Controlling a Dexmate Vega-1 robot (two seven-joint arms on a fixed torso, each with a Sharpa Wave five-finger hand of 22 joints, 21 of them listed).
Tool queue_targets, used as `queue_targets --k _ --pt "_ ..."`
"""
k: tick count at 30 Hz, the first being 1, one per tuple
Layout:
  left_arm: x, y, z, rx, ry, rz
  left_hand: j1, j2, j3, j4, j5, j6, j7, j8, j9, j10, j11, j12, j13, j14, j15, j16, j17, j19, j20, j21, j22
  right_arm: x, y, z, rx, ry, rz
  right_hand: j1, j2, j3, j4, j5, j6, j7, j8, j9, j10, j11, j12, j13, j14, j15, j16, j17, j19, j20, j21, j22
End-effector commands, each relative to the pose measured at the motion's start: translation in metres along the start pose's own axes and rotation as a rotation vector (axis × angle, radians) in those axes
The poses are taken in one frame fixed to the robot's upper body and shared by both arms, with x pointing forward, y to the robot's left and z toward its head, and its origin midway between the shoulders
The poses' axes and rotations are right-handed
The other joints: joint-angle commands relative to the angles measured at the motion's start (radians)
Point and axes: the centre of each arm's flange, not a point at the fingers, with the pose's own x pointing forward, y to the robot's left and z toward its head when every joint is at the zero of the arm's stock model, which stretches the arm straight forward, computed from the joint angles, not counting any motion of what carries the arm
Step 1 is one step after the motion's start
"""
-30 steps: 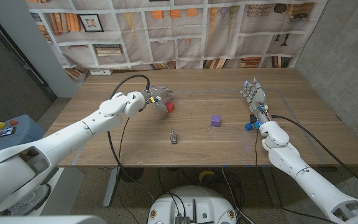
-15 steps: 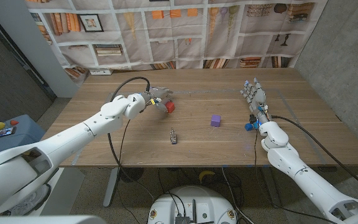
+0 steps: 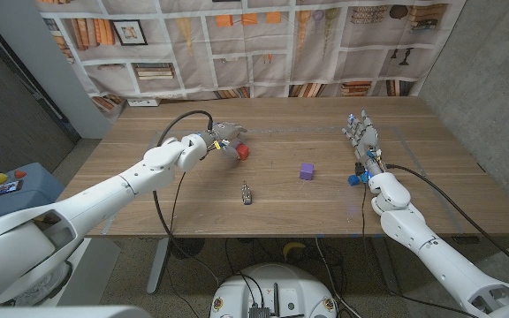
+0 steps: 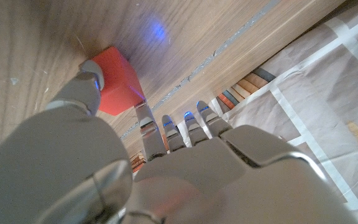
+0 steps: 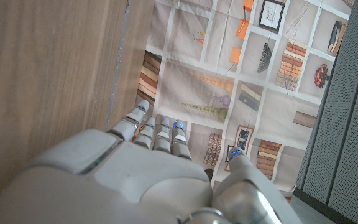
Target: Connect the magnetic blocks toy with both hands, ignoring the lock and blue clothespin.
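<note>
Red block [image 4: 115,83]: near face hidden behind left hand [image 4: 135,168] thumb in left wrist view; contact between thumb and block unclear. In head view block [image 3: 242,151] partly covered by hand's fingers [image 3: 224,134]. Clothespin [image 3: 353,178] beside right hand [image 3: 364,141] half hidden by wrist. Lock [image 3: 247,193] too small for detail.
</note>
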Motion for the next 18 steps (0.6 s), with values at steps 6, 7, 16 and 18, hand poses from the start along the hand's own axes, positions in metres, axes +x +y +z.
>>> queue_targets --k 6,7,16,18 --pt "-0.012 0.009 0.0 -0.054 0.011 0.065 0.033 0.012 -0.017 0.001 0.003 0.105 -0.003 0.026 0.004 0.041 -0.009 -0.001 0.002 0.033 -0.058 -0.004 0.003 0.034 -0.014 0.004 0.006 -0.002 -0.002 0.005 -0.013 0.007 0.021 -0.002 0.017 0.008 -0.004 -0.001 0.01 -0.001 0.003 0.002 0.012 0.001 0.003 -0.001 0.002 -0.005 0.007 -0.001 0.009 0.001 0.004 0.002" --pt "-0.013 0.01 0.0 -0.063 0.014 0.069 0.034 0.012 -0.018 0.001 0.003 0.114 -0.003 0.028 0.004 0.045 -0.01 -0.001 0.002 0.034 -0.059 -0.004 0.003 0.037 -0.016 0.004 0.006 -0.002 -0.002 0.005 -0.016 0.009 0.024 -0.002 0.018 0.009 -0.004 -0.001 0.01 -0.001 0.003 0.002 0.012 0.001 0.003 -0.001 0.003 -0.004 0.007 -0.002 0.009 0.001 0.004 0.002" --pt "-0.023 0.022 -0.001 -0.1 0.035 0.095 0.039 0.015 -0.025 0.002 0.004 0.136 -0.006 0.03 0.005 0.056 -0.012 -0.002 0.002 0.041 -0.065 -0.005 0.003 0.043 -0.019 0.004 0.006 -0.003 -0.004 0.012 -0.049 0.022 0.07 0.001 0.019 0.009 -0.007 -0.001 0.009 -0.002 0.003 0.002 0.011 -0.001 0.003 -0.001 0.002 -0.005 0.007 -0.003 0.01 0.001 0.004 0.002" --pt "-0.025 0.024 0.0 -0.109 0.037 0.096 0.039 0.016 -0.026 0.003 0.004 0.138 -0.006 0.029 0.005 0.057 -0.012 -0.003 0.002 0.04 -0.068 -0.007 0.003 0.043 -0.018 0.003 0.006 -0.004 -0.004 0.014 -0.064 0.02 0.083 0.001 0.019 0.009 -0.007 -0.002 0.009 -0.002 0.003 0.002 0.011 0.0 0.003 -0.001 0.002 -0.006 0.007 -0.003 0.01 0.001 0.004 0.002"
